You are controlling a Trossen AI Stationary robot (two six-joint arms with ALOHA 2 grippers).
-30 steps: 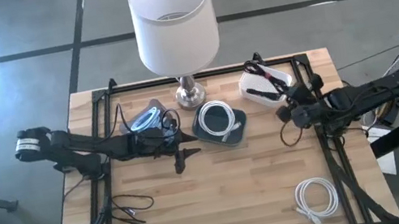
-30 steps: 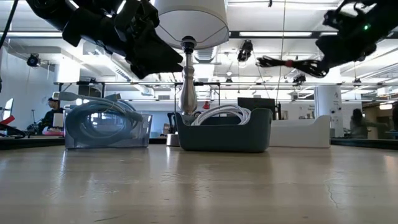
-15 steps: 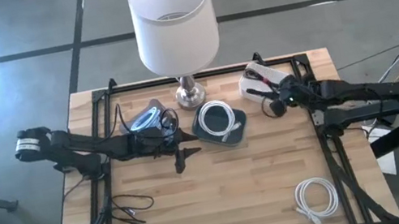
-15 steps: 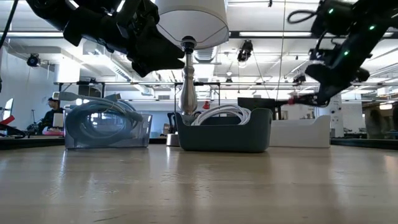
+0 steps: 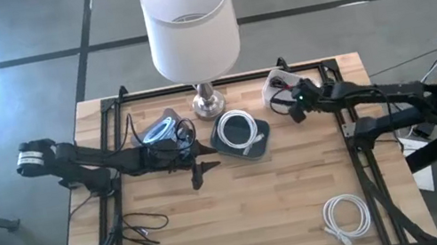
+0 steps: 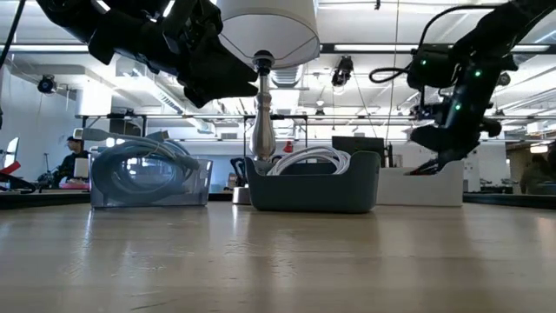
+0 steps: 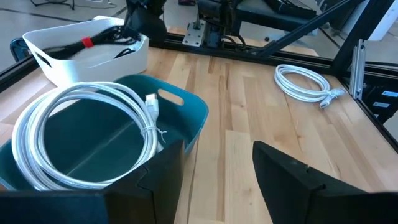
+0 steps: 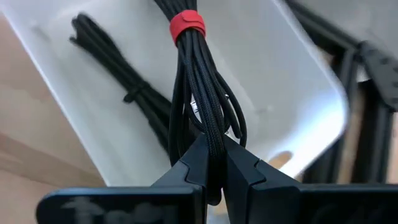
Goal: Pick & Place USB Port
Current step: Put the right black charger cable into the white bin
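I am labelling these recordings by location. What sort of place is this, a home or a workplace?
Probably a robotics lab or workshop in a large open office. The wooden table has a metal frame and two robot arms, sorted cable bins such as the white bin, and the low view shows ceiling strip lights and distant desks.

The near half of the wooden table (image 5: 244, 217) lies open save a white coiled cable (image 5: 346, 215) at its right corner and a black cable at its left, while the far edge is crowded by the lamp (image 5: 192, 32), clear bin (image 5: 159, 131), teal bin (image 5: 241, 134) and white bin (image 5: 277, 87).
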